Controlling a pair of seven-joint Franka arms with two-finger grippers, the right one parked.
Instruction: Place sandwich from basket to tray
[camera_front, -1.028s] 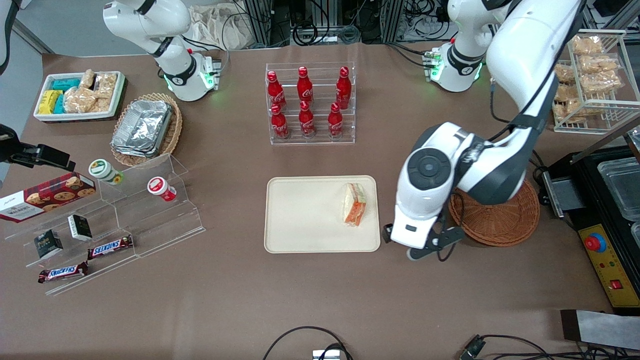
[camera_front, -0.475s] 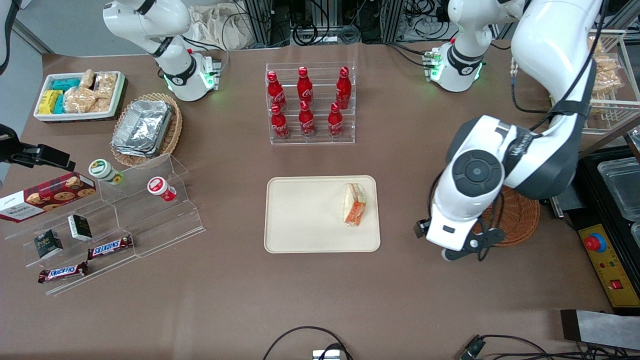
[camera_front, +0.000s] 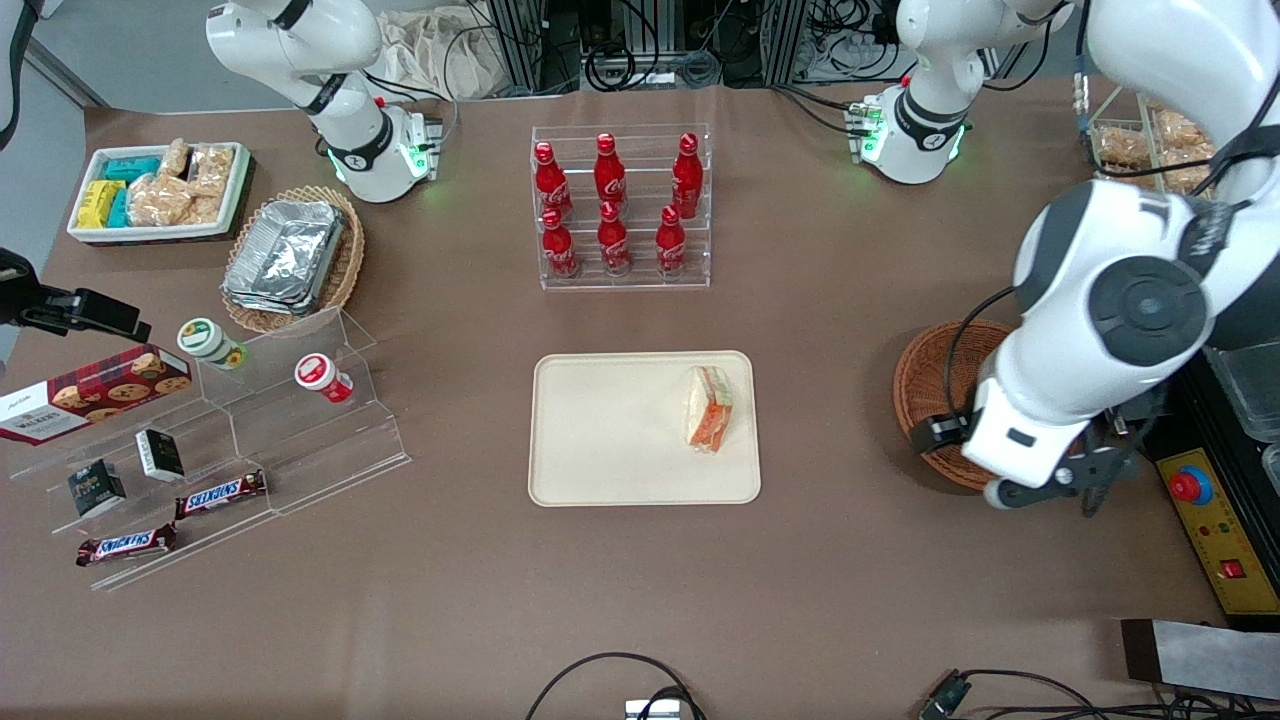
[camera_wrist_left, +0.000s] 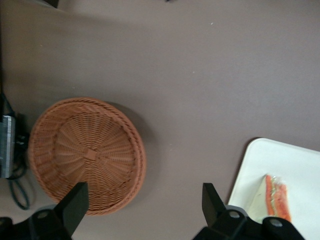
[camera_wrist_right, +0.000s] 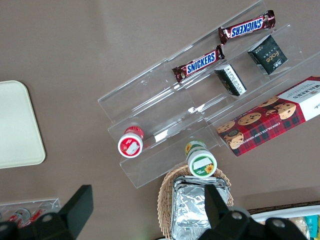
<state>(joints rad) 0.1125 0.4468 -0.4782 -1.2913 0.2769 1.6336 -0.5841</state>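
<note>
The sandwich (camera_front: 709, 408) lies on the cream tray (camera_front: 600, 430), near the tray's short edge that faces the working arm's end of the table. It also shows in the left wrist view as the sandwich (camera_wrist_left: 274, 197) on the tray (camera_wrist_left: 280, 160). The reddish-brown basket (camera_front: 930, 385) sits toward the working arm's end, and its bowl is empty in the wrist view of the basket (camera_wrist_left: 85, 152). My gripper (camera_front: 1045, 488) hangs above the basket's rim nearest the front camera. In the wrist view the gripper (camera_wrist_left: 144, 205) is open and holds nothing.
A clear rack of red cola bottles (camera_front: 620, 210) stands farther from the camera than the tray. A black control box with a red button (camera_front: 1190, 487) lies beside the basket. An acrylic stand with snacks (camera_front: 230, 440) and a foil-container basket (camera_front: 290, 258) sit toward the parked arm's end.
My gripper has swung from beside the tray to above the basket, toward the working arm's end. The sandwich has stayed put on the tray.
</note>
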